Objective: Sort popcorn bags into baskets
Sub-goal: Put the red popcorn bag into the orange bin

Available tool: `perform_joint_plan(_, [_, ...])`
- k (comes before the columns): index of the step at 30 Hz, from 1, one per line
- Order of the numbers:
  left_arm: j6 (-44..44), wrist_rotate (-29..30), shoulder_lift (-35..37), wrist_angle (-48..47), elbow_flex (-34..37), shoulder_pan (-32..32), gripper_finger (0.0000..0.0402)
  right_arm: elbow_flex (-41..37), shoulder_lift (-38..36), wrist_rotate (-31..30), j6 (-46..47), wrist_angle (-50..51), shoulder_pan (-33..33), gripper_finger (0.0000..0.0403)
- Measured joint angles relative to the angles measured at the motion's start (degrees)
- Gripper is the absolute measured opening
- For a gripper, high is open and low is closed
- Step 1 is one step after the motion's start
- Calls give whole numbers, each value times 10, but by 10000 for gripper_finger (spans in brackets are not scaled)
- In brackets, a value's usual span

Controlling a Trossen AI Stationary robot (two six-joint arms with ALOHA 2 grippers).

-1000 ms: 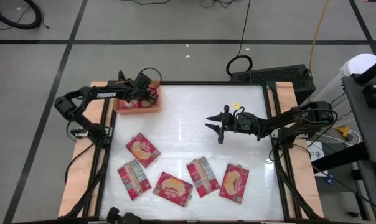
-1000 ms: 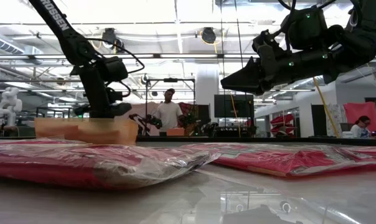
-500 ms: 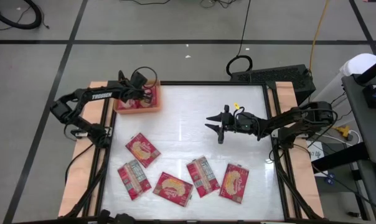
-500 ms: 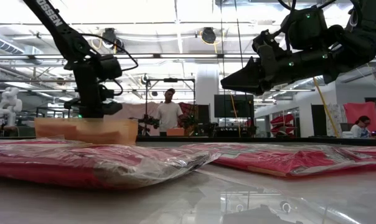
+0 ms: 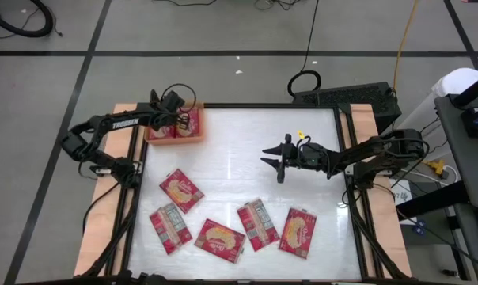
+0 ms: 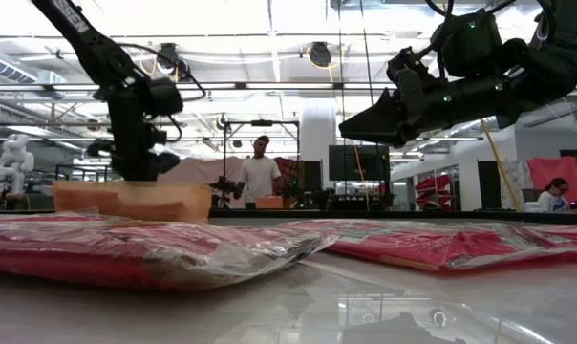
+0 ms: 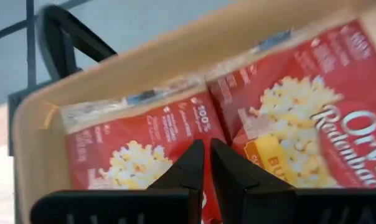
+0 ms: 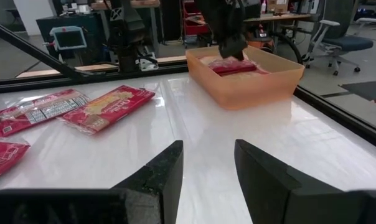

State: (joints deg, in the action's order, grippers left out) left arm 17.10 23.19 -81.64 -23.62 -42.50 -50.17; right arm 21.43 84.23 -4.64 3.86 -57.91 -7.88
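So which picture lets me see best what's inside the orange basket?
The left wrist view: it looks right into the orange basket, showing two popcorn bags side by side. The high view shows it small, under the left gripper. The low view shows only its side; the right wrist view glimpses red inside.

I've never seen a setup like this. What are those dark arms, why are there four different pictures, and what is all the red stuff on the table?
These are two robot arms at a white table, each ending in a two-finger end effector. One picture looks straight down, one looks level across the tabletop, and two come from cameras on the arms' wrists.

The red things are flat popcorn bags. Five lie loose along the near side, for example this one. More already lie in the orange basket at the far left corner.

The left end effector hangs over that basket with its fingers shut and most likely the edge of a bag between them. The right end effector waits above the middle of the table, fingers open, holding nothing.
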Motion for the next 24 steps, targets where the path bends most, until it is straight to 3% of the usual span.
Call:
perform_joint_plan(6, [-43,-46,91,10,0,27,31,6,0,0,41,23,6,139])
perform_joint_plan(10, [-83,-114,141,14,-1,78,31,57,0,3,108,151,30,139])
perform_joint_plan(15, [-88,-160,174,15,-1,186,31,176,0,9,191,471,87,139])
perform_joint_plan(17, [-67,-165,180,25,-1,244,31,211,0,30,229,545,110,139])
perform_joint_plan(21, [-76,-167,177,76,-1,362,31,232,0,89,309,557,151,139])
perform_joint_plan(24, [-114,-155,164,128,-1,433,31,232,0,91,358,563,176,146])
